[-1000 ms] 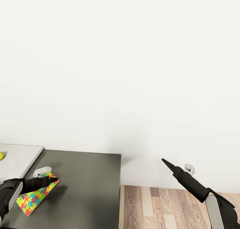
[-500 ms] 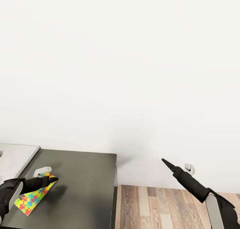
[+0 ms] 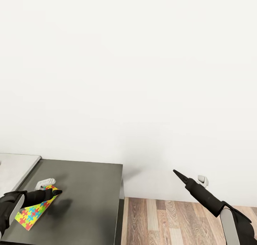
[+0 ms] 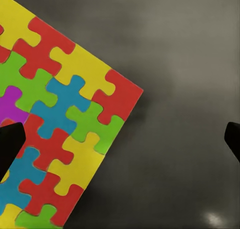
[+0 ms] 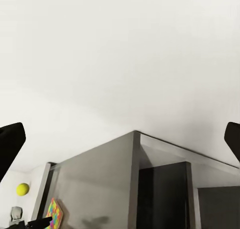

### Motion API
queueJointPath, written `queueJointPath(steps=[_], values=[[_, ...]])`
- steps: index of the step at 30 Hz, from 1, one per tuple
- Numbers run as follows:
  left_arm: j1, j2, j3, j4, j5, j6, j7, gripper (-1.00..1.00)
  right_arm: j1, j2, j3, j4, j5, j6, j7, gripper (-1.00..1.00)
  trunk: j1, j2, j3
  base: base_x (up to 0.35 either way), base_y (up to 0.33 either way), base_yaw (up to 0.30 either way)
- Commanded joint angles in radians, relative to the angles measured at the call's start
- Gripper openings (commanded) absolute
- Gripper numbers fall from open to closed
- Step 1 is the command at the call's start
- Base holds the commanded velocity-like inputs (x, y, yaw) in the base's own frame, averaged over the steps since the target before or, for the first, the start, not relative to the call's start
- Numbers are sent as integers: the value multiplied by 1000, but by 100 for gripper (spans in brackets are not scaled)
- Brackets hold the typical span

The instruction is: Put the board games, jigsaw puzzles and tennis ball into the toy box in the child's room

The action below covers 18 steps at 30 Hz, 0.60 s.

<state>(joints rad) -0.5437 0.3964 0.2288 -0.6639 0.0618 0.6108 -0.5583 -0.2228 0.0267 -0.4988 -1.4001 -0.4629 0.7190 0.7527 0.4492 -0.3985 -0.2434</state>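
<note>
The jigsaw puzzle (image 3: 34, 211) is at the front left of the dark grey section of the table (image 3: 89, 202), in the head view, and it is tilted, with its far corner raised and its near corner lower. The left gripper (image 3: 50, 194) is at this raised corner. In the head view its black fingers come together to a point on the puzzle's edge, but in the left wrist view the two fingertips (image 4: 10, 141) stand far apart at the sides of the picture, one of them over the puzzle (image 4: 55, 134) and the other over bare dark table top. So I cannot tell for sure if the fingers hold the puzzle or only touch it. The puzzle has pieces of yellow, red, blue, green and purple colour.

Just behind the puzzle, a small white part of the left gripper's wrist shows against the dark surface. At the far left the pale grey desk top (image 3: 16, 166) joins the dark section.

The right gripper (image 3: 178, 174) is held in the air over the wood-plank floor (image 3: 178, 220), well apart from the table, pointing up and to the left. In the right wrist view its fingertips (image 5: 11, 141) are widely spread and there is nothing between them. That view also shows the tennis ball (image 5: 22, 189), yellow, far away on the pale desk top, and the puzzle (image 5: 54, 214) near it. A white wall (image 3: 128, 77) is behind everything.
</note>
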Motion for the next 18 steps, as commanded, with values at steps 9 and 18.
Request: queueJointPath(steps=[9,18], values=[[1,-1,1,23,12,12,-2,100,-1,1,-3,0,-2,6,4,100,1,-1,-2,-3,-22,0],[1,1,1,23,12,12,-2,100,-1,1,-3,-1,-2,5,2,100,1,-1,-2,-32,-114,0]])
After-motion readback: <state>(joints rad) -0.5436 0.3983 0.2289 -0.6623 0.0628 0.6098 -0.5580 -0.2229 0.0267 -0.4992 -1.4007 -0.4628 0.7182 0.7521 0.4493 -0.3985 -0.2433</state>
